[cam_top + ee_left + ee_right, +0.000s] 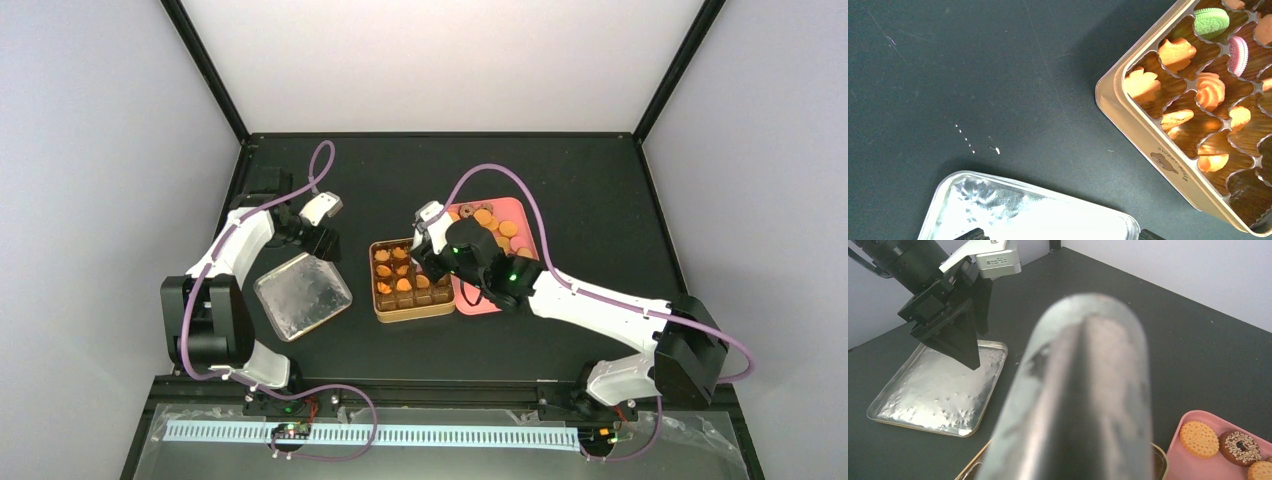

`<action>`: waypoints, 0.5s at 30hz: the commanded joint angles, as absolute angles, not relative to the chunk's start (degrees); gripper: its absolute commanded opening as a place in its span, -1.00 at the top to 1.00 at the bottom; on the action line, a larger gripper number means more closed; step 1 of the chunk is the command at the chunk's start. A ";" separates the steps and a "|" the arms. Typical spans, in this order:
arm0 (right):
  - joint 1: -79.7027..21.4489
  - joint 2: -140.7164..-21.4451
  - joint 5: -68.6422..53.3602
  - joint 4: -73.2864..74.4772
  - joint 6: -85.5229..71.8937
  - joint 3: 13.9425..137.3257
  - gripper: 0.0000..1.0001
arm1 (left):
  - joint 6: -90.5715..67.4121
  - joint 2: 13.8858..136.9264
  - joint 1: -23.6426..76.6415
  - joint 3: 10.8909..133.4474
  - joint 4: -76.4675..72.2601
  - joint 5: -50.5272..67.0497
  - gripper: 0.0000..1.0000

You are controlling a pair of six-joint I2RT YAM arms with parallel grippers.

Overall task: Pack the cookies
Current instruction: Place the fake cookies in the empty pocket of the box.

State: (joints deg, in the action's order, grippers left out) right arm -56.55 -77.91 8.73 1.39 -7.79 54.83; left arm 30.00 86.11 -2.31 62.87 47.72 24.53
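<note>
Overhead, the right gripper point(428, 260) hangs above the brown-gold compartmented tin point(410, 312), but its dark body covers the spot beneath it. In its own wrist view a blurred, rounded grey metal tongs point(1083, 390) fills the middle of the picture and hides the fingers completely. The metal runs off the lower edge where the fingers sit, so the gripper is grasping the tongs. How tightly cannot be made out, nor can the tongs' tips.

The left gripper point(1060, 236) stands released with nothing between its jaws. Only its two dark fingertips point(970, 234) peek in at the bottom edge of its wrist view, wide apart. Directly below them lies a shiny silver rectangular tray point(1033, 215), cut off by the frame, on the black table point(973, 75).

The cookies point(1175, 52) sit in two places. Ahead and to the right of the left gripper, small orange flower and swirl biscuits fill the tin's near cells. A green one point(1211, 22) and a pink one point(1238, 50) lie further in. The tin's lower corner cell is too shadowed to read.

To the right of the right gripper, a flat pink tray point(1188, 465) carries round golden biscuits and a dark brown ring with pale sprinkles point(1240, 447), partly cropped.
</note>
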 commanded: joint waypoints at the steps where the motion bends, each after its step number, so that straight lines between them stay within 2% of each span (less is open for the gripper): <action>1: -56.78 -76.90 10.73 -0.65 -6.96 56.57 0.21 | 30.85 85.10 -2.85 64.12 48.16 25.84 -0.61; 9: -56.07 -72.52 15.54 1.02 -5.43 55.78 0.25 | 31.06 85.13 -2.83 64.34 48.23 25.68 -0.60; 15: -51.11 -65.86 19.09 4.24 -6.24 51.66 0.28 | 31.00 85.17 -2.97 64.42 48.17 25.92 -0.60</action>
